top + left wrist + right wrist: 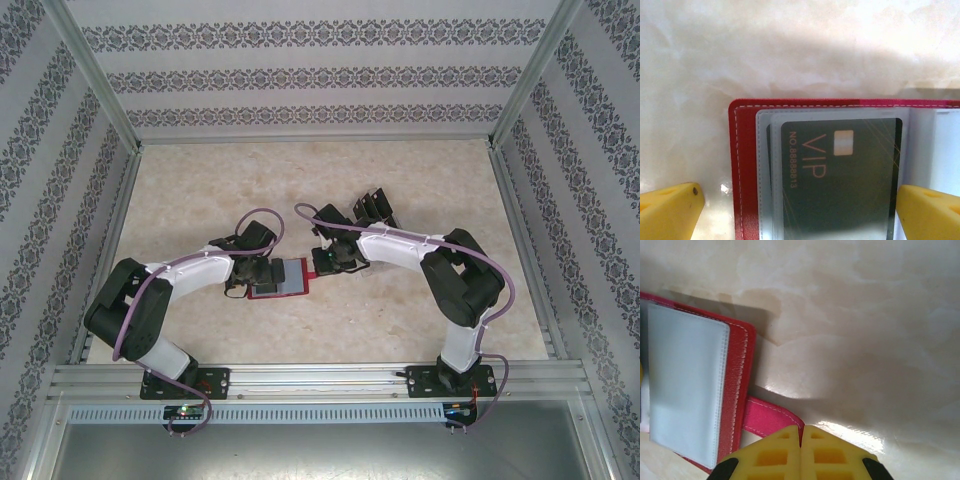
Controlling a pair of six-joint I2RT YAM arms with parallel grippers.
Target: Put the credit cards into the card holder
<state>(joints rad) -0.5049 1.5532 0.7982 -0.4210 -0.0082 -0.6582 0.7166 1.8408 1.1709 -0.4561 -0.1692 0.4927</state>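
Surface: a pale beige, marbled surface (400, 320) inside a frame of aluminium rails, with patterned wallpaper panels around it.

Card holder: the small red folding card holder with white stitching (288, 277) lies open and flat near the middle of the surface, between the two claws. The left wrist view shows its red edge (742, 165). The right wrist view shows its other half (735, 390).

Credit card: a thin black rectangular card printed "VIP" in gold (840, 185) sits inside a clear plastic sleeve on the holder's left half.

Empty sleeve: a clear greyish plastic sleeve (685, 385) lies flat on the holder's right half.

Strap: a pinkish-red closing strap (772, 420) sticks out from the holder's edge onto the surface.

Left claw: the left claw (800, 200) is spread wide and grasps nothing. Its yellow fingers (670, 210) stand on either side of the carded half.

Right claw: the right claw (801, 432) is clenched, its yellow tips pressed together right at the end of the strap.

Further cards: what look like more black cards (365, 210) stand bunched just beyond the right claw (325, 262); the top view is too small to be sure.
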